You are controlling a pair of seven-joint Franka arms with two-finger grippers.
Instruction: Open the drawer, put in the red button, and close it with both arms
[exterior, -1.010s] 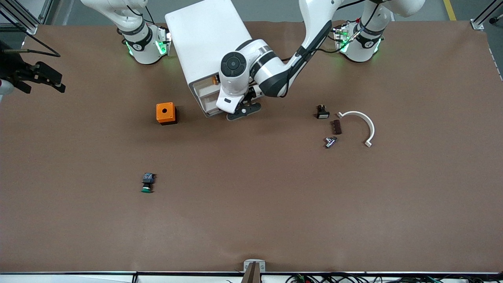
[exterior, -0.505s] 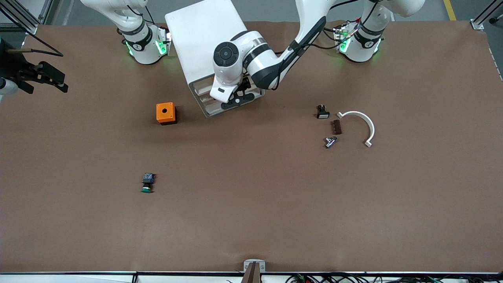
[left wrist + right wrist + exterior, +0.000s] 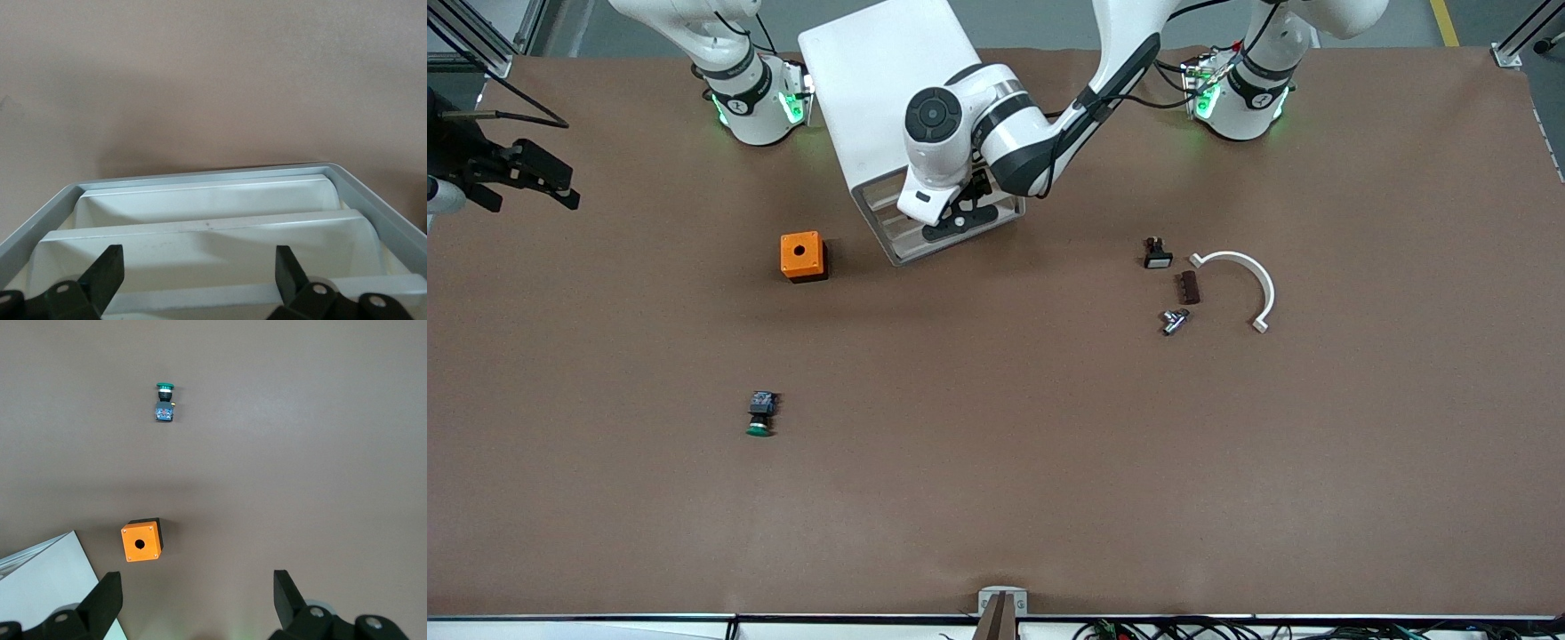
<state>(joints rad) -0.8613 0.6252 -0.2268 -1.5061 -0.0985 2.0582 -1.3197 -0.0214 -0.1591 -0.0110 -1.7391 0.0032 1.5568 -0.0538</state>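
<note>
The white cabinet [image 3: 880, 84] stands between the two arm bases. My left gripper [image 3: 959, 219] hangs open just over its stacked drawer fronts [image 3: 907, 233]. In the left wrist view my left gripper [image 3: 199, 277] spans those white fronts [image 3: 207, 237], which lie inside the grey frame [image 3: 200, 175]. I cannot tell which one is the second-highest drawer. The jaws hold nothing. The red button is out of view. My right gripper [image 3: 534, 173] waits open and empty, high over the right arm's end of the table; it also shows in the right wrist view [image 3: 198, 593].
An orange box [image 3: 802, 256] with a round hole sits beside the cabinet and also shows in the right wrist view [image 3: 141, 540]. A green-capped button [image 3: 760, 415] lies nearer the camera. Toward the left arm's end lie a black switch [image 3: 1157, 254], a brown block [image 3: 1189, 287], a metal fitting [image 3: 1175, 320] and a white curved bracket [image 3: 1245, 280].
My left gripper has moved from just off the cabinet's front in over the drawer fronts. The orange spot seen among the drawers a second ago no longer shows. The right arm barely moved.
</note>
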